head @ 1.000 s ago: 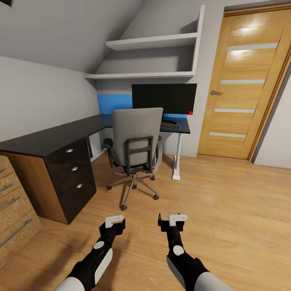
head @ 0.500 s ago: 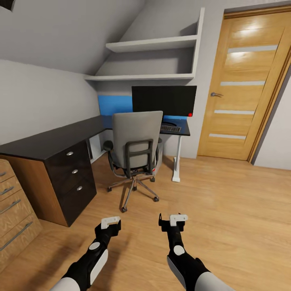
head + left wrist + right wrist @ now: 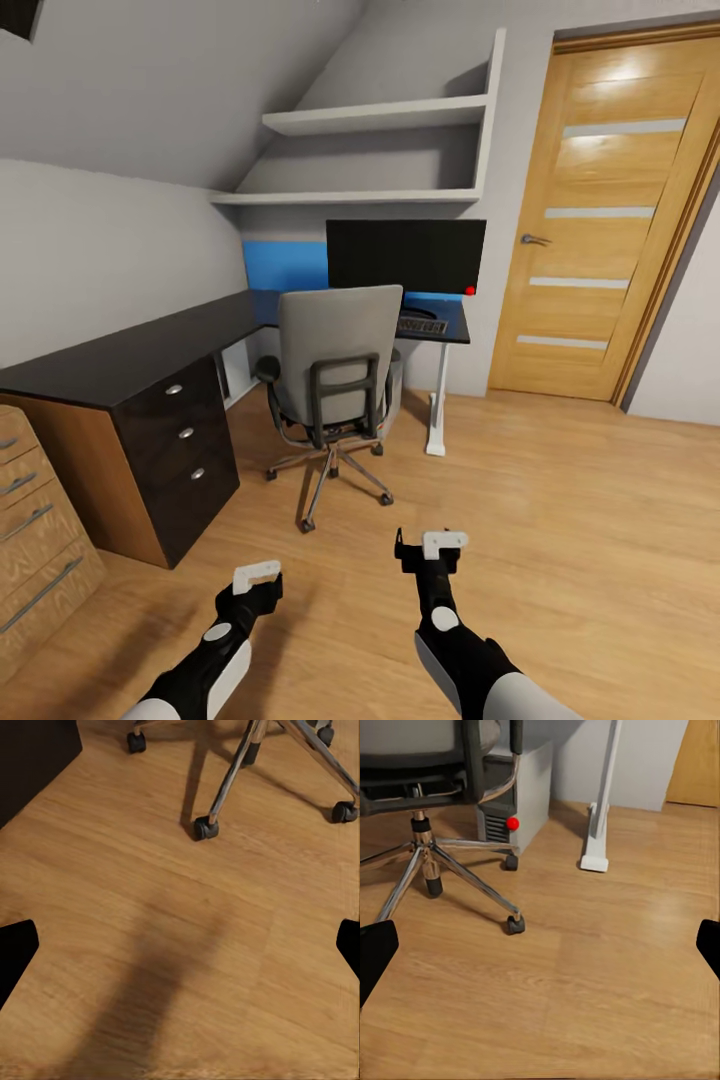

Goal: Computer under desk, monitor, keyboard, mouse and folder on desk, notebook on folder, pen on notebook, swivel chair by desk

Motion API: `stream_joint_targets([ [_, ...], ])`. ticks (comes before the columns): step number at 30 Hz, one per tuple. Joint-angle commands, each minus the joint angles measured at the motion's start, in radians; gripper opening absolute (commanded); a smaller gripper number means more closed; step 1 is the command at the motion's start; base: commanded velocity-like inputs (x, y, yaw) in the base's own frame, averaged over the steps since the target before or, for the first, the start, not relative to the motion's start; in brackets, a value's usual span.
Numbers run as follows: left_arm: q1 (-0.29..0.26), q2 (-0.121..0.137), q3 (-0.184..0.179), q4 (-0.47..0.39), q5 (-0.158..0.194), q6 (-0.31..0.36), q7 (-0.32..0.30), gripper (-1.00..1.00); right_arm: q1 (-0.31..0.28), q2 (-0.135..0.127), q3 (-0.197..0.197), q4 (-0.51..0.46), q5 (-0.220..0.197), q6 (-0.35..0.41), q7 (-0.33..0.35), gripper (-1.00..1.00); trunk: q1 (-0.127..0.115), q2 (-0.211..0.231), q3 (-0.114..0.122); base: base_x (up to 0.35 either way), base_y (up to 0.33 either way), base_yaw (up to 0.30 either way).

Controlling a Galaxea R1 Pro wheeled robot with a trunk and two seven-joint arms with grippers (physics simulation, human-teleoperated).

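Bedroom: monitor [image 3: 405, 255] and keyboard [image 3: 421, 325] on the table [image 3: 130, 350], computer [image 3: 523, 795] beneath; folder move pending, both grippers spread, empty.

You face a glossy black desk [image 3: 130, 350] with silver metal knobs, beside a rough-grained light-wood cabinet [image 3: 40, 540]. The swivel chair [image 3: 335, 360] wears matt grey cloth over black plastic armrests and a polished chrome base. Smooth, faintly sheened wood floor [image 3: 560, 520] runs to a varnished wood door [image 3: 610, 220].
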Motion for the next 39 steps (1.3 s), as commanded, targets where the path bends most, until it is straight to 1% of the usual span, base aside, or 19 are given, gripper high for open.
stream_joint_targets([
  [1, -0.001, 0.001, -0.009, 0.011, 0.02, -0.01, 0.007, 1.0, -0.001, -0.001, 0.008, 0.001, -0.017, -0.004, -0.005, 1.0, -0.004, 0.007, 0.002, 0.0, 0.0, 0.0],
  [5, -0.001, 0.007, -0.008, 0.063, 0.051, -0.043, 0.006, 1.0, -0.001, -0.001, 0.008, 0.001, -0.044, -0.004, -0.005, 1.0, -0.019, 0.035, 0.015, 0.0, 0.0, 0.0],
  [7, -0.001, 0.016, -0.008, 0.102, 0.063, -0.067, 0.004, 1.0, -0.001, -0.001, 0.008, 0.001, -0.057, -0.004, -0.005, 1.0, -0.027, 0.049, 0.021, 0.0, 0.0, 0.0],
  [8, -0.001, 0.033, -0.008, 0.157, 0.073, -0.088, 0.005, 1.0, -0.001, -0.012, 0.008, 0.063, -0.101, -0.007, -0.004, 1.0, -0.031, 0.056, 0.024, 0.0, 0.0, 0.0],
  [11, -0.001, 0.037, -0.008, 0.19, 0.076, -0.091, 0.006, 1.0, -0.001, -0.015, 0.008, 0.113, -0.12, -0.021, -0.003, 1.0, -0.042, 0.077, 0.034, 0.0, 0.0, 0.0],
  [12, -0.001, 0.039, -0.008, 0.218, 0.083, -0.093, 0.005, 1.0, -0.001, -0.017, 0.008, 0.148, -0.131, -0.049, -0.003, 1.0, -0.046, 0.084, 0.037, 0.0, 0.0, 0.0],
  [15, -0.001, 0.04, -0.008, 0.237, 0.094, -0.094, 0.003, 1.0, -0.001, -0.02, 0.009, 0.181, -0.136, -0.081, -0.003, 1.0, -0.058, 0.105, 0.046, 0.0, 0.0, 0.0],
  [17, -0.001, 0.041, -0.008, 0.259, 0.104, -0.094, 0.0, 1.0, -0.001, -0.022, 0.01, 0.231, -0.139, -0.107, -0.003, 1.0, -0.065, 0.119, 0.052, 0.0, 0.0, 0.0],
  [24, -0.001, 0.041, -0.008, 0.323, 0.115, -0.096, -0.003, 1.0, -0.001, -0.023, 0.01, 0.335, -0.143, -0.155, -0.002, 1.0, -0.092, 0.168, 0.074, 0.0, 0.0, 0.0],
  [26, -0.001, 0.042, -0.008, 0.339, 0.118, -0.101, -0.003, 1.0, 0.0, -0.023, 0.01, 0.35, -0.143, -0.165, -0.003, 1.0, -0.1, 0.182, 0.081, 0.0, 0.0, 0.0],
  [30, -0.001, 0.043, -0.008, 0.372, 0.129, -0.131, -0.003, 1.0, 0.002, -0.024, 0.01, 0.368, -0.143, -0.177, -0.003, 1.0, -0.115, 0.21, 0.093, 0.0, 0.0, 0.0],
  [35, -0.001, 0.043, -0.008, 0.386, 0.134, -0.157, -0.005, 1.0, 0.006, -0.024, 0.01, 0.375, -0.143, -0.181, -0.004, 1.0, -0.134, 0.245, 0.109, 0.0, 0.0, 0.0],
  [39, -0.001, 0.043, -0.008, 0.39, 0.135, -0.163, -0.005, 1.0, 0.012, -0.023, 0.01, 0.38, -0.144, -0.182, -0.003, 1.0, -0.15, 0.273, 0.121, 0.0, 0.0, -0.001],
])
